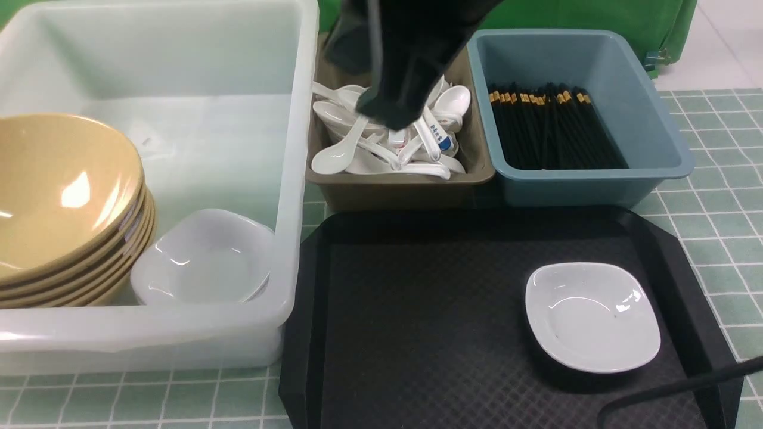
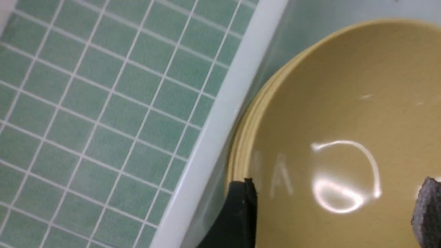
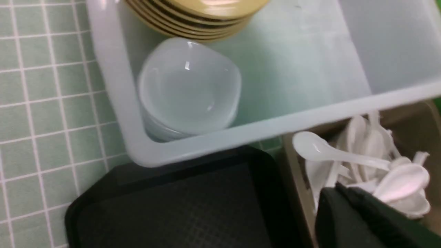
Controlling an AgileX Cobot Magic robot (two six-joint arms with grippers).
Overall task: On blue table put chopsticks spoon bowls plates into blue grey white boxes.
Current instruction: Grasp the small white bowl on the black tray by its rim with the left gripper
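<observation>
A tiled blue-green worktop [image 1: 715, 238], seen from the front. At 9 o'clock sits the white tub [image 1: 286, 179], holding a stack of tan bowls [image 1: 59, 196] and, just beside them, nested white plates [image 1: 202, 262]. The left tool [image 2: 334, 210], seen only from its own wrist, hangs over the top bowl with its fingers [image 2: 241, 206] spread wide, one at the rim, gripping nothing. It should probably lift straight up, so no finger catches the rim and tips the stack.

At 12 o'clock the right tool [image 1: 387, 116] is closed high above the spoons [image 1: 340, 155] in the grey-brown box [image 1: 399, 187]. Whether it pinches one cannot be told. Chopsticks [image 1: 554, 131] lie in the blue box [image 1: 656, 119] at 1 o'clock. One plate [image 1: 593, 316] waits on the black tray [image 1: 417, 298] at 4 o'clock.
</observation>
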